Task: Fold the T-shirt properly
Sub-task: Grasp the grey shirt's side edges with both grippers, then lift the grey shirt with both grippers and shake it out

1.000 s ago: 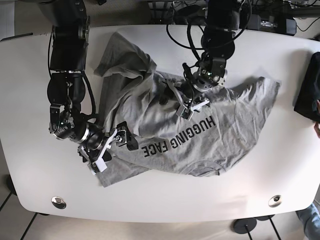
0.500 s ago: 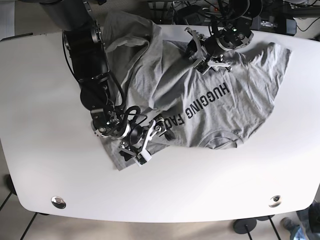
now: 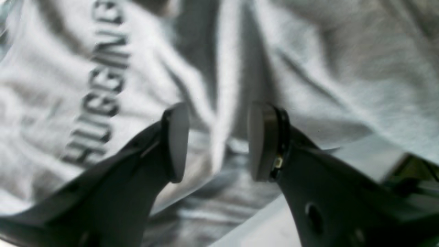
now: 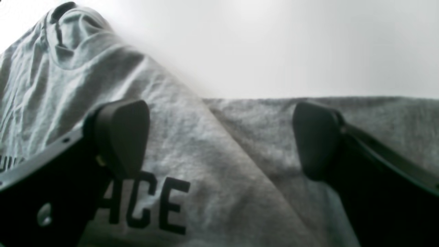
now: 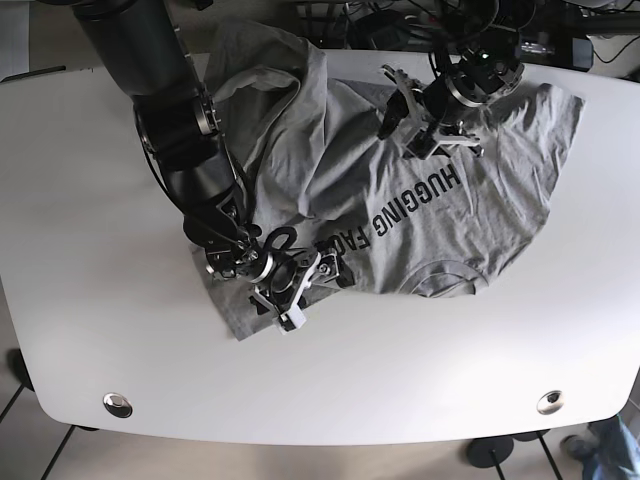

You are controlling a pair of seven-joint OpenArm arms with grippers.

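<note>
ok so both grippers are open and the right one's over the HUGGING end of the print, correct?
Not quite. Both are open, but the right gripper sits over the FACE end of the shirt print; the right wrist view shows "ACE" beneath it.

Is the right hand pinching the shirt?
Apart. The right wrist view shows the right hand wide open, its two fingers spread with only flat shirt lying in the gap between them, nothing squeezed.

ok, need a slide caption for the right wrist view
Right gripper jaws open over the grey Hugging Face T-shirt, crumpled on the white table.
</note>
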